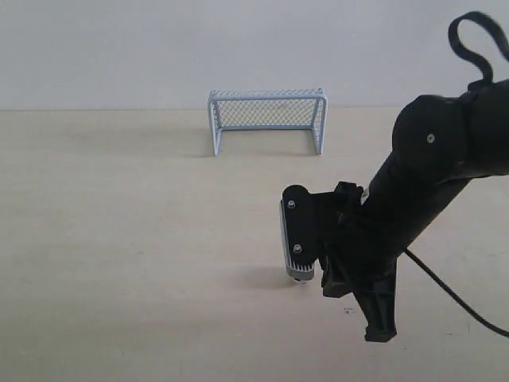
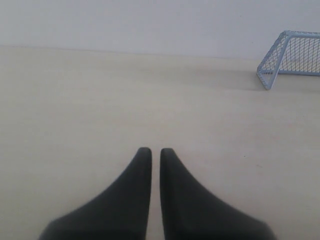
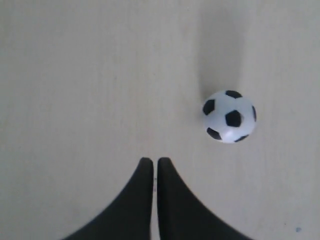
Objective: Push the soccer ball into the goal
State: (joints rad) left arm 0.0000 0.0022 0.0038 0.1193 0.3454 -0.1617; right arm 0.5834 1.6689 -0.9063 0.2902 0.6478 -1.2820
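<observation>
**Friend:** What is the ball looking like?

**Me:** I am looking at a little round soccer ball (image 3: 229, 116), shiny white with black patches. It is sitting on the table (image 1: 119, 239), which is looking pale, smooth and flat, like light wood.

**Friend:** Where is it sitting?

**Me:** It is lying near the tips of my right claw (image 3: 152, 161), a bit ahead and off to one side, not touching them. The exterior view is showing only a sliver of the ball, because my big black right arm (image 1: 413, 215) is getting in the way.

**Friend:** What are your claws doing?

**Me:** The right claw's two black pointy fingers are sitting almost together, with only a thin slit between them, and they are holding nothing. My left claw (image 2: 151, 150) is looking the same: narrow, holding nothing, hanging over bare table.

**Friend:** And the goal?

**Me:** The goal (image 1: 268, 119) is standing near the far edge of the table, close to the plain white wall (image 1: 119, 48). It is showing a pale blue tube frame and a fine net with tiny holes. Its open mouth is facing the near side of the table. It is standing well apart from my right arm.

**Friend:** Is anything blocking the way?

**Me:** Only flat table is showing between the arm and the goal. A grey ribbed box (image 1: 300, 239) on the wrist is hanging low over the table and making a soft shadow. A thin black cable (image 1: 453, 290) is trailing down on the right side. Wide open table is spreading out to the left.
</observation>
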